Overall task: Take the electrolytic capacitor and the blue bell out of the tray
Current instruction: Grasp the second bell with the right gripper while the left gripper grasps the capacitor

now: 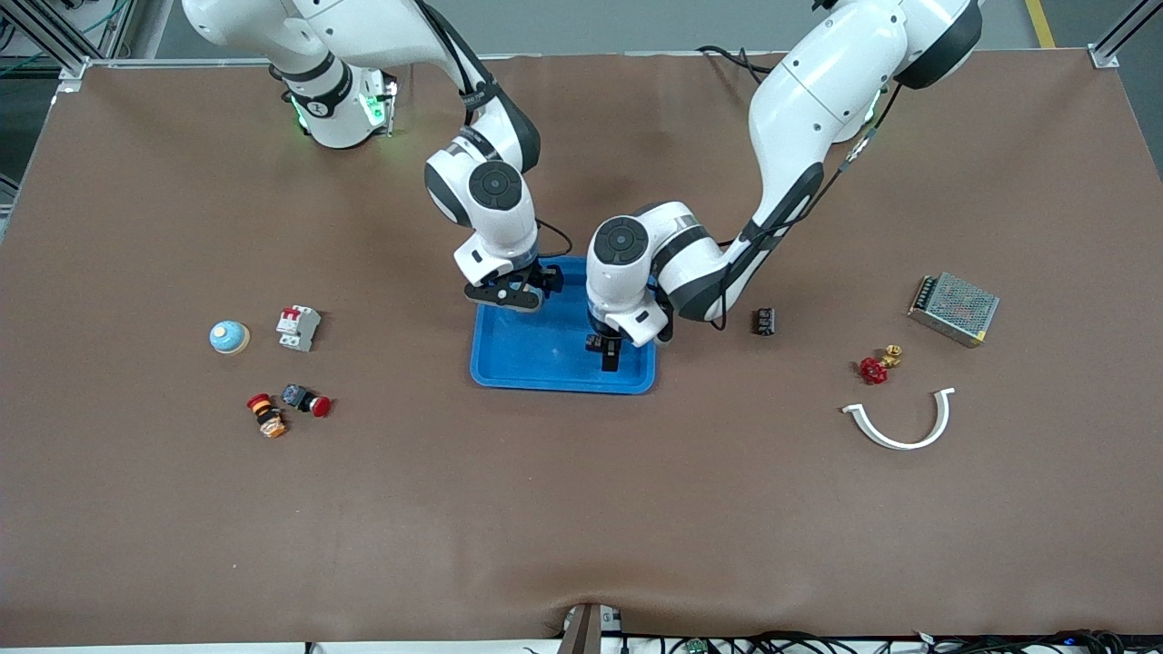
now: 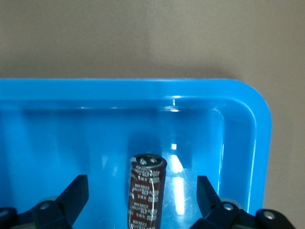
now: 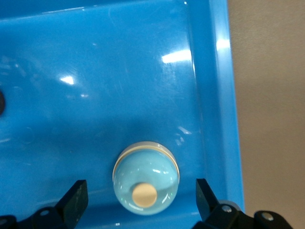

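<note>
You had a brown mat covering the table (image 1: 581, 509), with metal framing at its corners and cables along the camera-side edge. The blue tray (image 1: 518, 363) sat mid-table under both arms.

Your left gripper (image 1: 611, 354) hung over the tray's part toward the left arm's end, fingers (image 2: 74, 195) spread wide, with the capacitor (image 2: 147, 191) lying in the tray between them, apart from either one. Your right gripper (image 1: 513, 295) hung over the tray's part toward the right arm's end, fingers (image 3: 75, 200) also wide, the bell (image 3: 146, 183) sitting in the tray between them, touched by neither.

From the front, both arms hid those two pieces, so only the wrist cameras showed them. The capacitor's lower end was cut off by the frame edge.

A second bell-like blue dome (image 1: 229, 337) stood toward the right arm's end, beside a circuit breaker (image 1: 298, 327) and two red push buttons (image 1: 286, 407). Toward the left arm's end lay a small black block (image 1: 766, 321), a red valve (image 1: 877, 366), a white curved strip (image 1: 899, 422) and a mesh-covered power supply (image 1: 954, 309).
</note>
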`<action>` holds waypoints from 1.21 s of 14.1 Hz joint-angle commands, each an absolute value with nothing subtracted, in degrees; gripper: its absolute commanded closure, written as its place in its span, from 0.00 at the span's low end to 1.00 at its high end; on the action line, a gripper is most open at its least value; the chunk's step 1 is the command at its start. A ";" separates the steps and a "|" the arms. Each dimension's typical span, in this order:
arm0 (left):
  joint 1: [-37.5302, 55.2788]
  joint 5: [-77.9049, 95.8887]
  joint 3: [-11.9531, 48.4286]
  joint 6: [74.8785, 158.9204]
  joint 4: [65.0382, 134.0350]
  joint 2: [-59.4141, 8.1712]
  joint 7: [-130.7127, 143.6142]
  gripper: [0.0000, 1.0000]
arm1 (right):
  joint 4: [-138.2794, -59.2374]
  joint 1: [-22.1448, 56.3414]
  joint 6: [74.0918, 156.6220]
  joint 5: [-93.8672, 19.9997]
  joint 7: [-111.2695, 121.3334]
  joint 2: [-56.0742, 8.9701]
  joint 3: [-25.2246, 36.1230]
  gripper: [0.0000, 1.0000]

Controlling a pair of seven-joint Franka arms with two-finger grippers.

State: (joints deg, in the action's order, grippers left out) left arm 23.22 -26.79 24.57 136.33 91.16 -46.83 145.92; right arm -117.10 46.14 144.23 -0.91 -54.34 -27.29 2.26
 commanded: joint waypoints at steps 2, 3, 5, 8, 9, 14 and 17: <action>24.70 -26.63 23.99 136.05 88.51 -48.60 147.13 0.00 | -117.33 46.32 146.33 0.53 -55.63 -28.74 2.46 0.00; 24.70 -26.72 23.99 136.05 88.51 -48.60 147.13 0.00 | -117.33 46.32 146.69 0.53 -55.72 -28.91 2.46 0.00; 24.79 -26.72 23.99 136.05 88.51 -48.60 147.13 0.00 | -117.25 46.41 147.30 0.53 -55.72 -29.62 2.46 0.00; 25.05 -26.72 23.99 136.05 88.42 -48.87 147.04 0.08 | -117.25 46.49 147.48 0.53 -55.64 -29.71 2.46 0.00; 25.05 -26.72 23.91 136.05 88.42 -48.87 147.04 0.20 | -117.25 46.67 147.48 0.53 -55.72 -29.79 2.46 0.00; 25.05 -27.42 23.91 135.70 88.42 -48.69 145.91 1.00 | -117.16 46.41 148.01 0.70 -55.72 -30.32 2.46 0.26; 25.14 -27.60 23.91 135.35 87.90 -48.60 145.64 1.00 | -117.07 46.32 148.10 0.62 -55.63 -30.67 2.46 0.50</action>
State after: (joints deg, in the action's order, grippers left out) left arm 24.12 -26.85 24.54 136.33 90.00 -48.03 145.73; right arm -117.08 46.22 147.52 -0.83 -54.35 -30.32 2.30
